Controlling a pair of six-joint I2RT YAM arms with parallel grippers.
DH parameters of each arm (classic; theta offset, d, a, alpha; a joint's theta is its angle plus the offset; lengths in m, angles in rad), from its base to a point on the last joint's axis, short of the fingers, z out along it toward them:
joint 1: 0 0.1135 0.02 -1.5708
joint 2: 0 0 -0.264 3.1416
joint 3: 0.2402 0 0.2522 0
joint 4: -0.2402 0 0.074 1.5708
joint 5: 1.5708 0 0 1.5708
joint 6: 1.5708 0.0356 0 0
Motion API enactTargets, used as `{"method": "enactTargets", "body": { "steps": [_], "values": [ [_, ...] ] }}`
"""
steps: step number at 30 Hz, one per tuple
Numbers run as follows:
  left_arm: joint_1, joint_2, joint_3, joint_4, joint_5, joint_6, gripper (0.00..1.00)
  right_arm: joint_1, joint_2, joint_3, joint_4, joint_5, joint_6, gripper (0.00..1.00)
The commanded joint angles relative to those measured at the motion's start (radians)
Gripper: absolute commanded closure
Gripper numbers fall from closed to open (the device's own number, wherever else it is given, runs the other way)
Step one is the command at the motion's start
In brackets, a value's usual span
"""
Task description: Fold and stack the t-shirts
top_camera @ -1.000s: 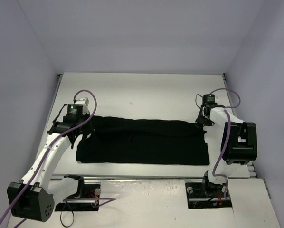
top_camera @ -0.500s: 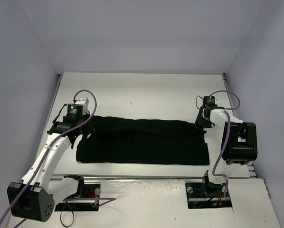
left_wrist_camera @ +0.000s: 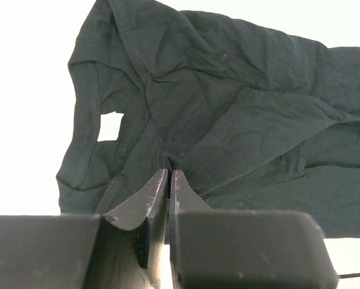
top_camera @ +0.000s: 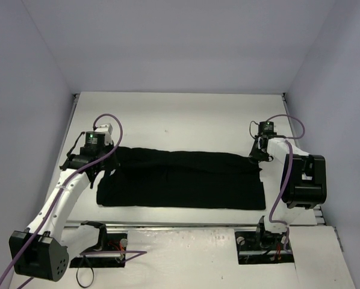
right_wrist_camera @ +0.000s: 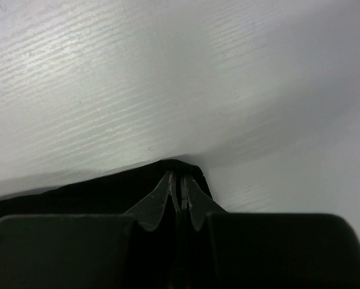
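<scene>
One black t-shirt [top_camera: 180,179] lies across the white table [top_camera: 180,114] as a long folded band between the two arms. My left gripper [top_camera: 97,171] is at its left end, shut on a pinch of the cloth [left_wrist_camera: 186,120]; in the left wrist view the jaws [left_wrist_camera: 170,174] are closed with crumpled shirt beyond them. My right gripper [top_camera: 256,158] is at the shirt's far right corner, shut on the cloth edge [right_wrist_camera: 108,186]; the jaws [right_wrist_camera: 181,179] grip a thin layer of black fabric. The chest logo is hidden.
The table's far half beyond the shirt is bare white surface. Walls [top_camera: 41,90] stand close at left, right and back. The arm bases [top_camera: 270,241] and cables sit at the near edge.
The right gripper has shifted slightly at the shirt's far right corner. The left arm and the shirt have hardly moved.
</scene>
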Motion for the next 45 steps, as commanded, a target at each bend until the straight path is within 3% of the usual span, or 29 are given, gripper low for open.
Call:
{"method": "enactTargets", "body": {
  "steps": [1, 10, 18, 22, 23, 25, 30, 36, 45],
  "values": [
    [0.0, -0.024, -0.01, 0.021, -0.024, 0.018, 1.0, -0.007, -0.005, 0.09, 0.013, 0.03, -0.02, 1.0],
    [0.0, -0.041, -0.055, 0.02, -0.04, 0.019, 1.0, -0.03, 0.094, 0.208, -0.009, 0.013, -0.022, 0.96],
    [0.0, -0.034, -0.063, 0.022, -0.02, 0.008, 1.0, -0.028, 0.08, 0.262, -0.029, 0.022, -0.019, 0.62],
    [0.0, -0.04, -0.065, 0.016, -0.002, 0.0, 1.0, -0.027, -0.004, 0.236, -0.051, 0.028, -0.001, 0.6],
    [0.0, -0.044, -0.061, 0.008, 0.006, -0.002, 0.92, -0.027, -0.025, 0.217, -0.053, 0.034, 0.006, 0.6],
    [0.0, -0.056, -0.049, -0.023, 0.022, -0.003, 0.68, -0.027, -0.063, 0.168, -0.055, 0.033, 0.014, 0.6],
    [0.0, -0.101, 0.029, -0.11, 0.021, 0.009, 0.43, -0.001, -0.167, 0.106, -0.067, -0.001, 0.029, 0.59],
    [-0.001, -0.026, 0.112, -0.093, -0.022, 0.001, 0.41, 0.133, -0.199, 0.111, -0.081, -0.037, 0.025, 0.59],
    [0.009, 0.367, 0.173, 0.085, -0.089, -0.084, 0.47, 0.148, -0.127, 0.059, -0.066, -0.003, 0.075, 0.59]
  ]
}}
